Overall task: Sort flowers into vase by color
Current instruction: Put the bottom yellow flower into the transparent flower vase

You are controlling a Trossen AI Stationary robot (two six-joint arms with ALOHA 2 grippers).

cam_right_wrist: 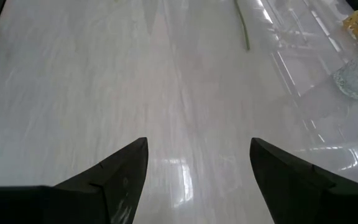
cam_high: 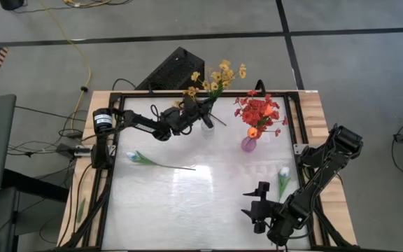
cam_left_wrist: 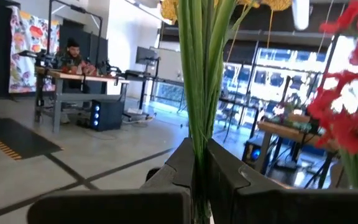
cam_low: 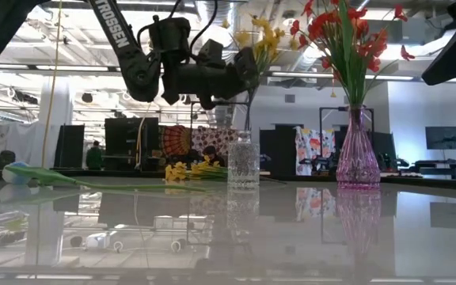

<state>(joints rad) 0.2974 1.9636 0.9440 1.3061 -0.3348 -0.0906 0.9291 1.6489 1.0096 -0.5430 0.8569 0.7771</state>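
My left gripper (cam_high: 203, 106) (cam_low: 248, 75) is shut on a yellow blossom spray (cam_high: 219, 73) (cam_low: 264, 36) above the clear glass vase (cam_high: 207, 127) (cam_low: 243, 162). Red sprays (cam_high: 261, 110) (cam_low: 343, 28) and an orange tulip (cam_high: 252, 131) stand with their stems in the purple vase (cam_high: 248, 144) (cam_low: 357, 154). One white tulip (cam_high: 133, 157) (cam_low: 18, 172) lies flat on the table's left part, another (cam_high: 284, 172) on the right. My right gripper (cam_high: 256, 204) (cam_right_wrist: 197, 168) hovers open over the near right of the table, touching nothing. My left gripper pinches the yellow spray's bundled green stems (cam_left_wrist: 197, 149) between its two fingers (cam_left_wrist: 229, 180), coming level from the table's left and lying across the stems. The spray stands upright, blossoms above the fingers. A thin stem (cam_low: 249, 115) runs down to the clear vase's mouth.
Another yellow spray (cam_low: 182, 170) lies on the table behind the clear vase. A black frame (cam_high: 110, 175) edges the glossy white tabletop (cam_high: 208, 203). A black box (cam_high: 173, 70) sits beyond the far edge. People sit at desks in the room behind (cam_left_wrist: 73, 53).
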